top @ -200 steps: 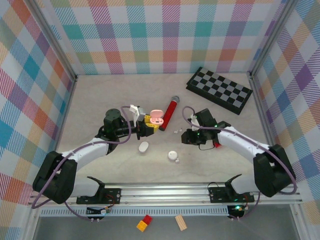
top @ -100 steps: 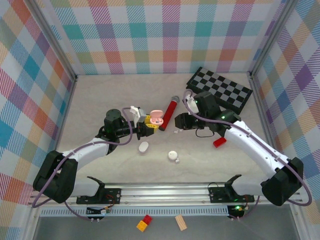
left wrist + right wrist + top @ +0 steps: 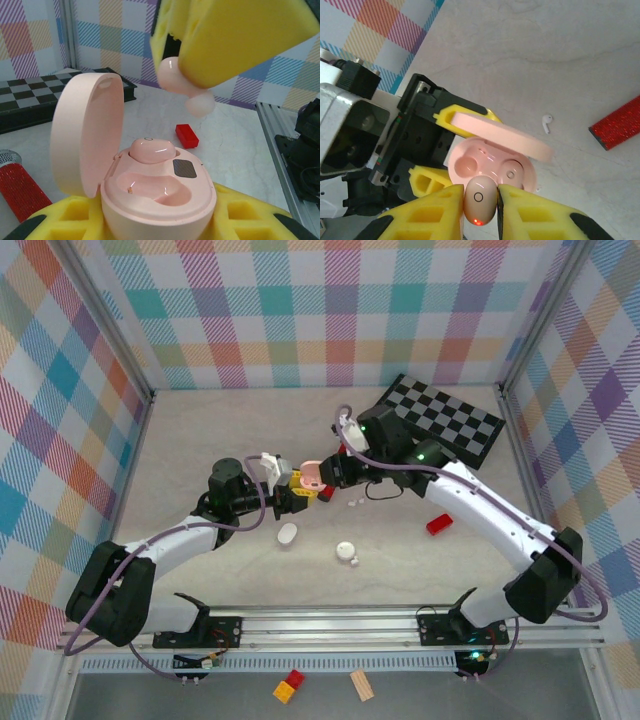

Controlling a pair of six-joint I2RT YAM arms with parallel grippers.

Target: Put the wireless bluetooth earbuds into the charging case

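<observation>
The right claw (image 3: pixel 480 196) is clamped on a pink earbud (image 3: pixel 479 206), just above the open pink charging case (image 3: pixel 150 200). The left claw (image 3: pixel 298 486) grips that case, with a second bud (image 3: pixel 151 148) seated inside. Around them, the pale marbled tabletop (image 3: pixel 220 430) carries a loose white earbud (image 3: pixel 546 123), a red microphone (image 3: pixel 615 131), a red block (image 3: pixel 438 525) and a checkerboard (image 3: pixel 440 418). Pastel plaid walls (image 3: pixel 300 310) enclose it.

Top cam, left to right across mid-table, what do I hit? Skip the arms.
White oval pebble-like case → open pink charging case → round white case → red block
</observation>
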